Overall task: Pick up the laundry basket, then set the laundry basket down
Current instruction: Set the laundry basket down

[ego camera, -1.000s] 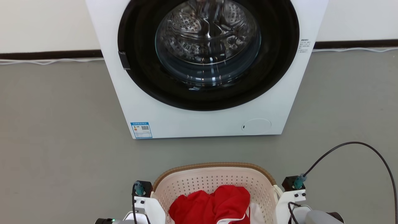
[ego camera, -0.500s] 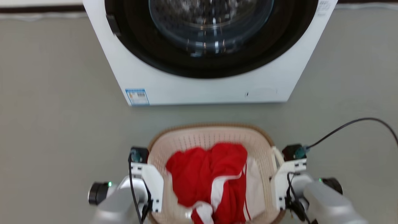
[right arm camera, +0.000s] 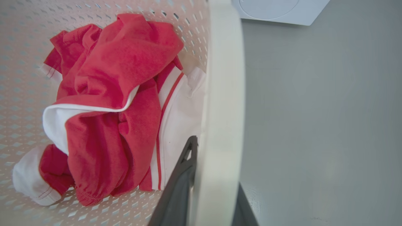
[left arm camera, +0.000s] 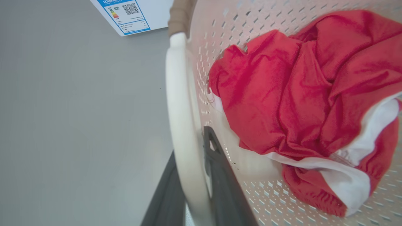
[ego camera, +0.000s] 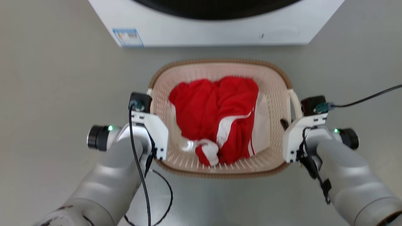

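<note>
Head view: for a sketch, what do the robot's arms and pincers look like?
The left arm and right arm are silver-grey tubes ending in white angular wrist blocks, each with a black knob bearing a green light, a black box with a teal plug, and black cables. The left pincer and right pincer have flat dark tapered fingers.

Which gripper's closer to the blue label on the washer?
Left. The left gripper grips the laundry basket handle nearest the blue label; the right gripper grips the opposite handle.
</note>
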Tool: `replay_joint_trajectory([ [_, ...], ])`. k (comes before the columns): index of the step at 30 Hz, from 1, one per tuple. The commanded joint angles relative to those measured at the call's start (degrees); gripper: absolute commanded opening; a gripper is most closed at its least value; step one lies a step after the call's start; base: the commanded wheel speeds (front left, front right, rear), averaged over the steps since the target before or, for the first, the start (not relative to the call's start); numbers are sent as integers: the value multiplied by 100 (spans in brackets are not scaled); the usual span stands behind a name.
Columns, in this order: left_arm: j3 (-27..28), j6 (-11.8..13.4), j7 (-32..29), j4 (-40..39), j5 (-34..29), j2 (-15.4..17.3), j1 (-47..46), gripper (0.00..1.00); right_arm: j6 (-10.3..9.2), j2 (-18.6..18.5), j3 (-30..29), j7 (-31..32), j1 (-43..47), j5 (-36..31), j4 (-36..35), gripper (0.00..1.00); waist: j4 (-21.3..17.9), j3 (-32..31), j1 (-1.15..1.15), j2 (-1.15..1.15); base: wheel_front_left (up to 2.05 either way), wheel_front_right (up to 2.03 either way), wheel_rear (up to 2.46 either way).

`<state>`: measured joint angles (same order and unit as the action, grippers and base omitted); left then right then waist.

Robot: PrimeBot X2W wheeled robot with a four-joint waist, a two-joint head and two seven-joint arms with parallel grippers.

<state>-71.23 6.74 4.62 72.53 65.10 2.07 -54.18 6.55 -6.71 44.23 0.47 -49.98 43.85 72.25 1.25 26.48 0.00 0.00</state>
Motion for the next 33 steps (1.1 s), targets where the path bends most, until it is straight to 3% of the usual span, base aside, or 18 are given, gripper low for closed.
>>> replay_joint_trajectory([
  [1,46,70,35,-10,-73,81,-268,0,94,74,63,-183,-98,-115,-104,0,50,497,0,0,0,0,0],
  [17,126,246,234,-110,-91,81,-1368,0,94,-182,41,-466,-1119,-248,11,0,103,1959,0,0,0,0,0],
  [20,171,149,325,-75,-77,196,-1573,0,94,-178,46,-503,-1316,-286,29,0,84,2212,0,0,0,0,0],
  [33,186,24,560,56,-98,164,-1849,0,94,-82,21,-638,-1492,-314,109,0,54,2624,0,0,0,0,0],
])
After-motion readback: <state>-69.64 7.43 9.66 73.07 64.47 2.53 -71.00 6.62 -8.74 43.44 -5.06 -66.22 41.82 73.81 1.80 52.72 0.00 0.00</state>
